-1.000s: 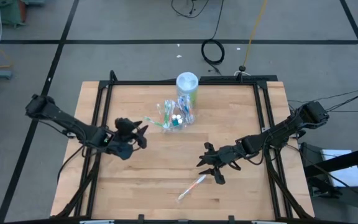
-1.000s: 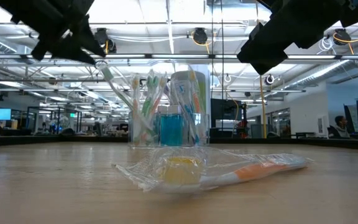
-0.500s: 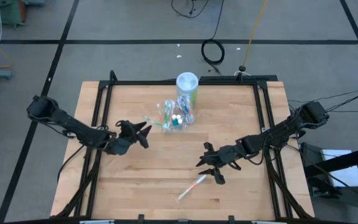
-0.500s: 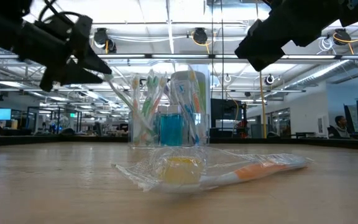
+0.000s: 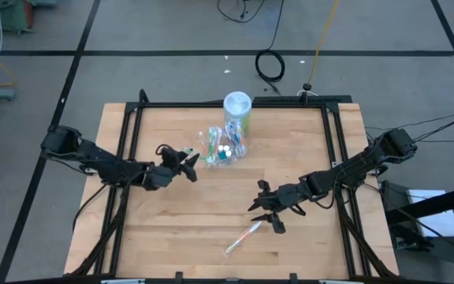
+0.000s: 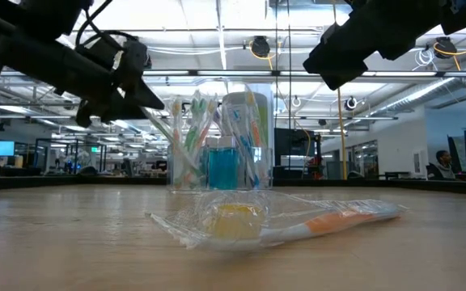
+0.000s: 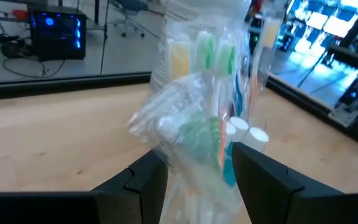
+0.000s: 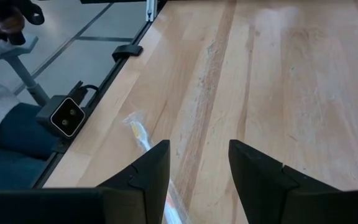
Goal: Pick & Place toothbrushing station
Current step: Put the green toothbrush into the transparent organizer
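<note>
Left tool being brought to the wrapped toothbrushes in the clear cup

The left tool (image 5: 186, 164) is being held with its fingers apart, empty, wrapped toothbrushes (image 7: 201, 112) lying just ahead between them in the clear cup (image 5: 221, 147), where three white-capped blue tubes (image 5: 225, 150) are being counted. The right tool (image 5: 263, 211), also spread and empty, is being held above the surface (image 5: 290, 150), with one wrapped toothbrush (image 5: 243, 237) lying just beyond it. The cupful cannot be counted. By judgement, one brush is being left outside, so the task is only partly done.
</note>
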Controlling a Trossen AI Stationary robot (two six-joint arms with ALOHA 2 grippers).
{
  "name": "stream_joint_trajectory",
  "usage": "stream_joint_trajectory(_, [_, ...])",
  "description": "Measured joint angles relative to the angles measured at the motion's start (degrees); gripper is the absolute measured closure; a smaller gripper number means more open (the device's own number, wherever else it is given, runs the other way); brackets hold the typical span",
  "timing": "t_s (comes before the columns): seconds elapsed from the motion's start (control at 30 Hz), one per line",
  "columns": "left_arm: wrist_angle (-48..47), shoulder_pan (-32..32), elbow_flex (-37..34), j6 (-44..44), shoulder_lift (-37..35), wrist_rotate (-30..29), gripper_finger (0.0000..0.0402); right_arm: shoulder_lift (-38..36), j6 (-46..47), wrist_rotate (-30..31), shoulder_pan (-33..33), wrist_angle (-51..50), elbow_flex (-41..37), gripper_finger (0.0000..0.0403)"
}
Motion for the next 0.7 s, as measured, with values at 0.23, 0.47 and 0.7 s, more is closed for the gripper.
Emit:
stream_joint_trajectory(0.23, [-0.5, 2.5, 0.0, 0.4, 0.0, 4.1, 0.0220, 0.0, 0.0, 0.0, 0.0, 0.0, 0.0, 0.0247])
stream_joint_trajectory(0.47, [-0.5, 5.0, 0.0, 0.0, 0.0, 7.8, 0.0261, 0.0, 0.0, 0.0, 0.0, 0.0, 0.0, 0.0247])
stream_joint_trajectory(0.7, [0.9, 5.6, 0.1, 1.9, 0.0, 11.4, 0.0385, 0.0, 0.0, 0.0, 0.0, 0.0, 0.0, 0.0247])
